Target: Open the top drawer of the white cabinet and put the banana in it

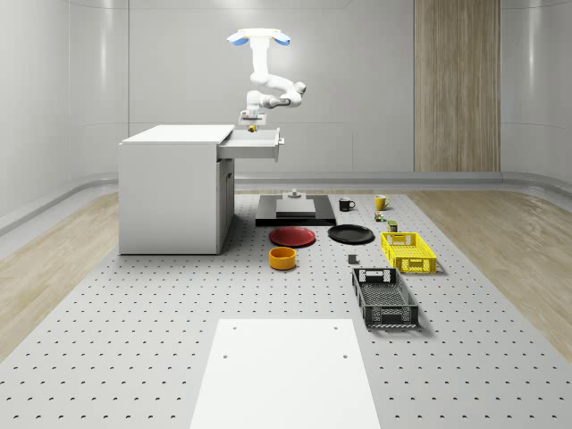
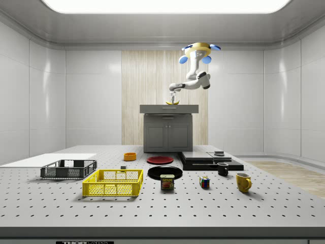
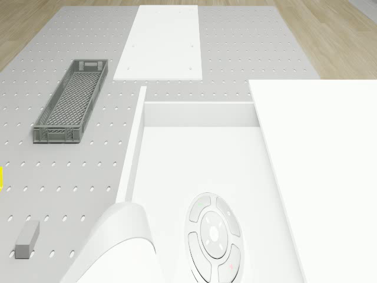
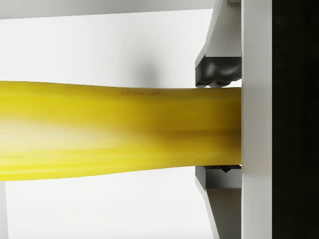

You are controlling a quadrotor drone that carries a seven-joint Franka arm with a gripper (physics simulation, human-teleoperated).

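Observation:
The white cabinet (image 1: 174, 192) stands at the whole-scene view's left with its top drawer (image 1: 256, 144) pulled out. I hover high above that drawer, drone body (image 1: 259, 37) up top and the arm bent down beneath it. My gripper (image 1: 251, 119) is shut on the banana (image 1: 255, 129) and holds it just over the drawer. In the wrist view the yellow banana (image 4: 114, 129) runs across between the dark finger pads (image 4: 219, 72), which press on it from both sides. In the drone view the drawer's white inside (image 3: 200, 153) lies under the arm's wrist (image 3: 213, 239). In the side view the banana (image 2: 172, 103) hangs under the gripper (image 2: 173, 97) at the cabinet's top.
On the floor right of the cabinet lie a black platform (image 1: 295, 213), a red plate (image 1: 292, 236), a black plate (image 1: 350, 234), an orange bowl (image 1: 282, 258), a yellow crate (image 1: 408, 251), a black crate (image 1: 384, 298) and two mugs. A white panel (image 1: 282, 375) lies in front.

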